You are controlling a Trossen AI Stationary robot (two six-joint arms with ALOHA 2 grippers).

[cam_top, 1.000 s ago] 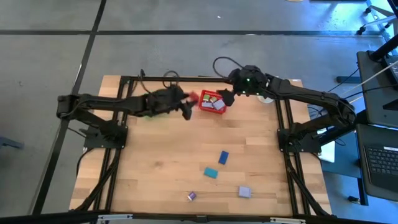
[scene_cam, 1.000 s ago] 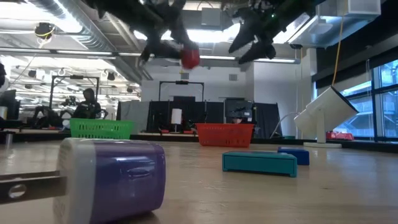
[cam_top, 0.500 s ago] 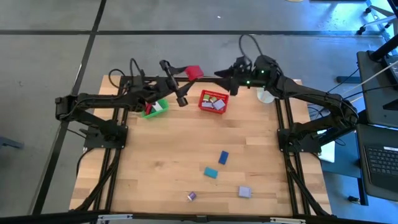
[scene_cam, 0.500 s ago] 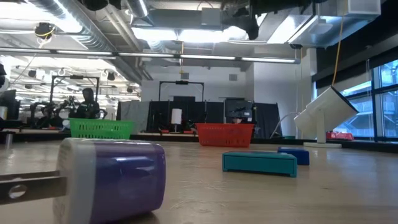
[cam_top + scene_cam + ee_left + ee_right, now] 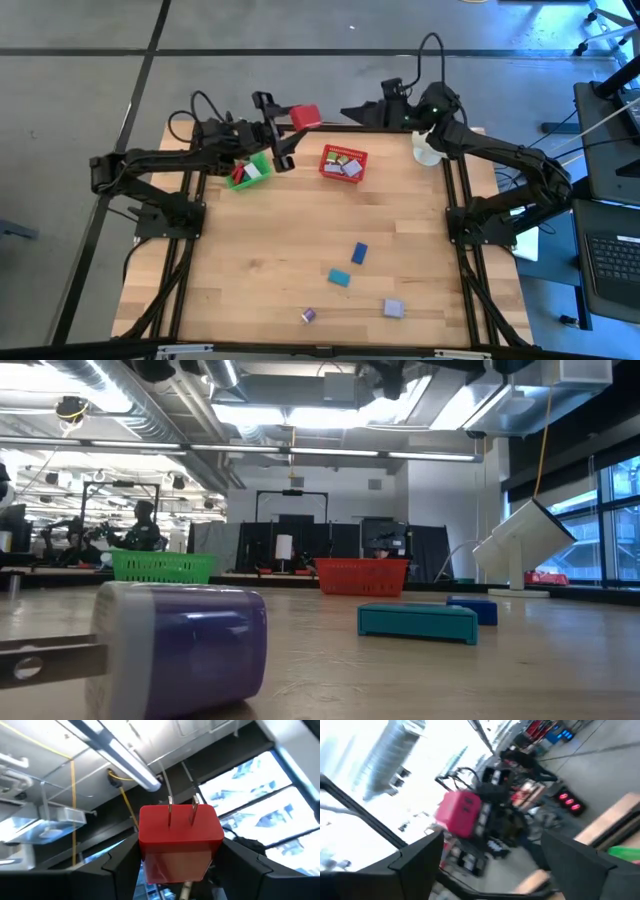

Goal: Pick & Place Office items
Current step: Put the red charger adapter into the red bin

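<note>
Wooden surface (image 5: 260, 250) is filling the middle of the high view, both dark arms reaching in along its upper edge.

Left end effector (image 5: 284, 131) is sitting raised at upper centre-left of the high view, fingers closing on a red plug block (image 5: 306, 117). Left wrist view is showing that red block (image 5: 180, 842) pinched between the two dark fingers (image 5: 117, 870), its two metal prongs pointing away from the camera toward the ceiling lights.

Right end effector (image 5: 352, 112) is hanging at upper centre-right of the high view, jaws spread wide and holding nothing; it is facing the red block across a short gap.

Red mesh basket (image 5: 342, 164) is lying at upper centre, small pieces showing inside. Green mesh basket (image 5: 250, 171) is lying to its left, under the left arm, with a red piece in it.

Loose office items are lying in the lower centre-right of the high view: blue block (image 5: 359, 253), teal block (image 5: 340, 277), lavender block (image 5: 393, 309), small purple-and-white plug (image 5: 309, 315). In the low view the purple plug (image 5: 190, 645) is filling the lower left, the teal block (image 5: 417, 622) lying centre-right.
</note>
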